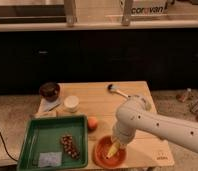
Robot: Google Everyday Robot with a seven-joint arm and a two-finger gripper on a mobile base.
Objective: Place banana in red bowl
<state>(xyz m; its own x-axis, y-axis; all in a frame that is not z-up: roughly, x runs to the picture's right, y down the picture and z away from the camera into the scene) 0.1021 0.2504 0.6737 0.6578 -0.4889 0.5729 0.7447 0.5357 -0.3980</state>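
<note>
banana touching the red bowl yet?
Cannot tell. Camera view: banana sits within the red bowl outline, end effector right above it; contact or gap isn't plain.

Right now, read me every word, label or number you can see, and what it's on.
"corovan": on the light box at top right.
A mark at the front right corner of the table: too blurred to read.
Nothing readable on the gripper, which is over the red bowl at the banana.
</note>
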